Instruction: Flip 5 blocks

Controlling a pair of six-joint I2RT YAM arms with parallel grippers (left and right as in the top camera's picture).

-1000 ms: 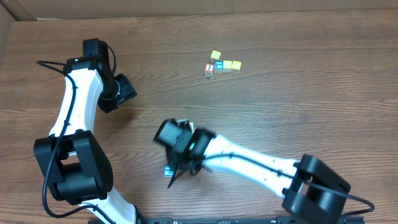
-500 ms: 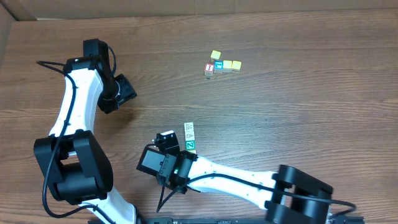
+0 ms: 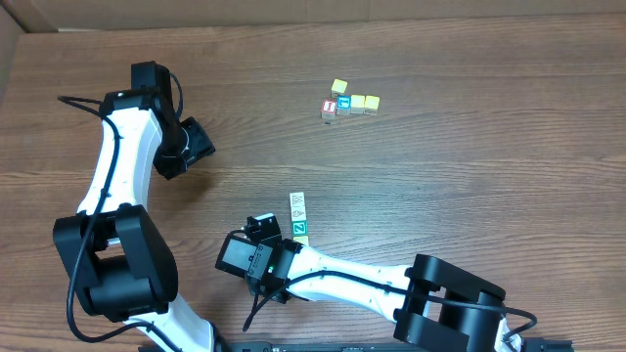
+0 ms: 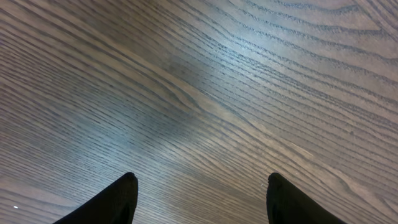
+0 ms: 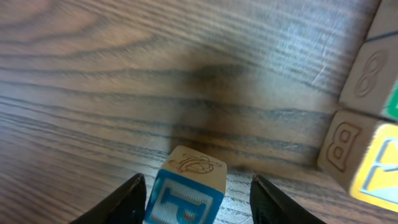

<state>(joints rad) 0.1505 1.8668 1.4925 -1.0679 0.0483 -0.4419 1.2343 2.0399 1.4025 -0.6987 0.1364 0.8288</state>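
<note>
- Right gripper [image 5: 198, 190] spread — the blue P block [image 5: 185, 193] stands between its fingers (a gap on one side, not pinched).
- Other blocks [image 3: 299, 213] line up just beside it.
- Left gripper [image 4: 201, 183] spread over bare table [image 4: 199, 74].

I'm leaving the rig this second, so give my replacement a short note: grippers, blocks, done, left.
Left gripper: open, empty, over bare table, away from the blocks.
Right gripper: open, low, straddling the blue P block; a gap shows on one side, so not gripped.
Other four blocks: in a column beside it: two white blocks, green Z block, pale yellow block.
Done: the pictures cannot show how many are flipped.
Left: likely finish the blue one, then check the column.
</note>
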